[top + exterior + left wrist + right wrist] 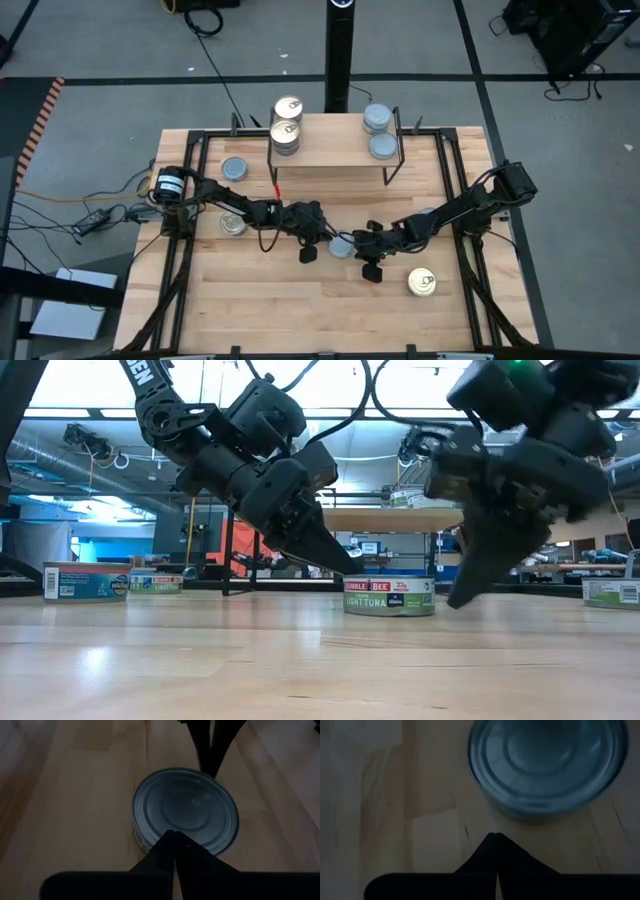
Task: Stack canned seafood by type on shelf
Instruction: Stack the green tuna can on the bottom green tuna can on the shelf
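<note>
The shelf (335, 150) at twelve o'clock holds gold tins (286, 130) stacked left and grey tins (379, 132) right — partly done. Several remain on the table (260, 300). Left gripper (322, 243) and right gripper (362, 247), both pinched together and empty, flank a grey tin (341, 246) at centre.

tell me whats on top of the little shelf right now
On the shelf the high view shows gold-topped tins stacked at its left end and blue-grey-topped tins at its right end. How many tins sit in each stack is hidden beneath the top ones.
</note>
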You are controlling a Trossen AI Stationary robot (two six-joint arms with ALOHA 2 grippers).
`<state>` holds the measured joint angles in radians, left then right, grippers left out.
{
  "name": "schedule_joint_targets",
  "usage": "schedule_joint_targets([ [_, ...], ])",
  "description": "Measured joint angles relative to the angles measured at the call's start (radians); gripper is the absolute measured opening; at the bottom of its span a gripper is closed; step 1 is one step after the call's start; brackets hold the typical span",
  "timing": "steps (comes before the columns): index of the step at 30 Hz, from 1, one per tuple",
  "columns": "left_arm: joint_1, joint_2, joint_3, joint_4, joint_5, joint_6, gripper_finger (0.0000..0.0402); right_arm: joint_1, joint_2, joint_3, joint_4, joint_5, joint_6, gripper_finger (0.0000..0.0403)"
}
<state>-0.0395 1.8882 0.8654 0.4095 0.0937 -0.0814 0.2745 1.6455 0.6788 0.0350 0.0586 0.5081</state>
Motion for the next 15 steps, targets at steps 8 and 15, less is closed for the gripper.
schedule_joint_targets([
  [8, -0.001, 0.001, 0.000, -0.013, -0.005, 0.022, 0.0018, 0.018, -0.001, 0.092, -0.075, 0.052, -0.029, 0.0011],
  [15, -0.001, -0.005, -0.001, -0.015, -0.006, 0.028, 0.0018, 0.022, -0.002, 0.101, -0.110, 0.052, -0.019, 0.0011],
])
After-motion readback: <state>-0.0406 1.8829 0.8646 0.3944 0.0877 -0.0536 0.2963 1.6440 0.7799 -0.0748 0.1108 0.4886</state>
